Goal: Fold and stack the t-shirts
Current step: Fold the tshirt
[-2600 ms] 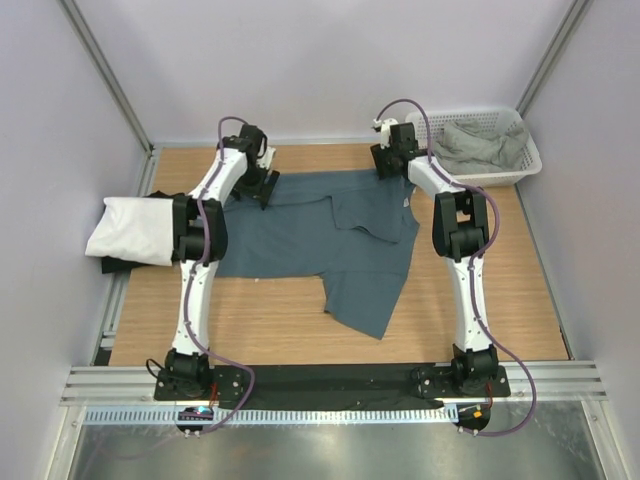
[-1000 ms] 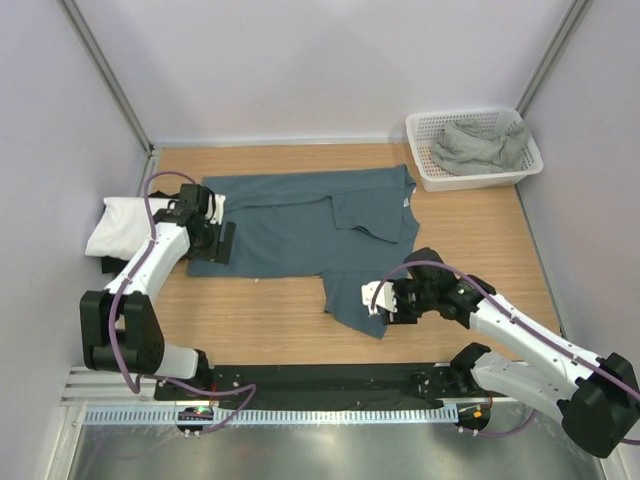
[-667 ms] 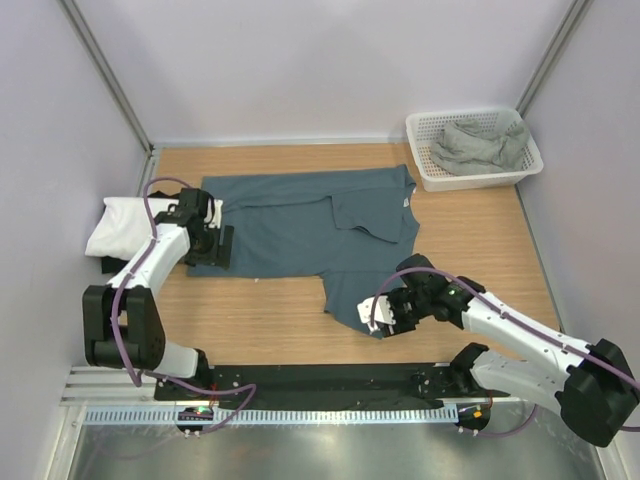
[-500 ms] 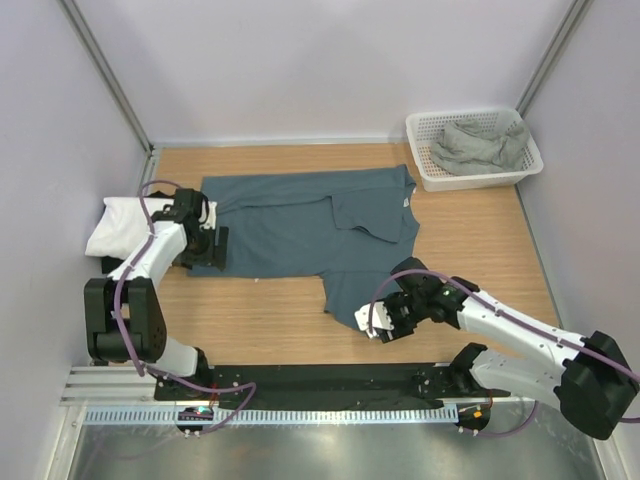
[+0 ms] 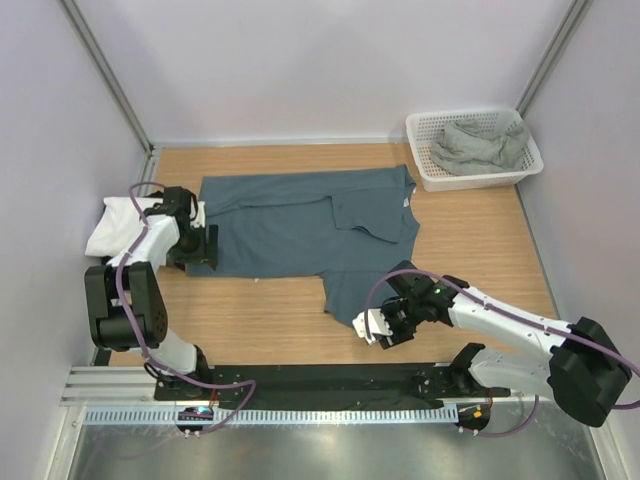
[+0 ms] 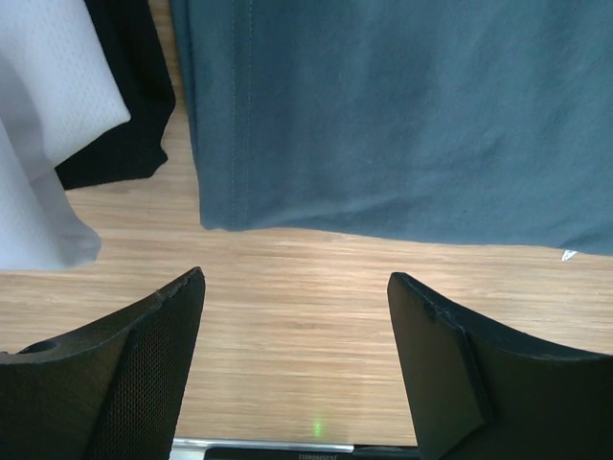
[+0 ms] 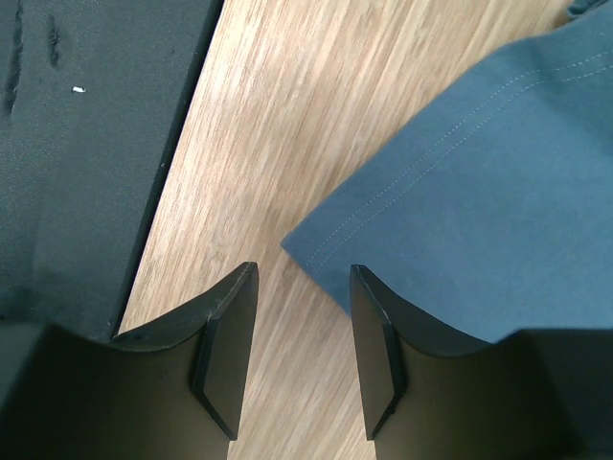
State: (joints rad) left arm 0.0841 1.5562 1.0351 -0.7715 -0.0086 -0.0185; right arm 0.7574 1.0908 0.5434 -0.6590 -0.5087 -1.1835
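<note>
The slate-blue t-shirt (image 5: 310, 225) lies spread on the wooden table, with one flap hanging toward the near edge. My left gripper (image 5: 205, 244) is at its left hem. In the left wrist view that gripper (image 6: 295, 278) stands open over bare wood, just short of the slate-blue shirt's corner (image 6: 402, 115). My right gripper (image 5: 372, 328) is at the flap's near tip. Seen from the right wrist, it (image 7: 302, 268) is open and the blue corner (image 7: 479, 182) lies just ahead of its jaws. A folded white t-shirt (image 5: 120, 225) rests on a black one (image 6: 124, 115) at the far left. A grey-green t-shirt (image 5: 480, 143) lies in the basket.
The white mesh basket (image 5: 470, 180) stands at the back right corner. A black mat (image 5: 330, 378) runs along the near edge by the arm bases, and it also shows beside my right gripper as the mat (image 7: 77, 144). Purple walls close in the left, back and right.
My left gripper has shifted left along the blue shirt's left hem. My right gripper has slid toward the near edge to the flap's tip. Both jaws have narrowed slightly.
</note>
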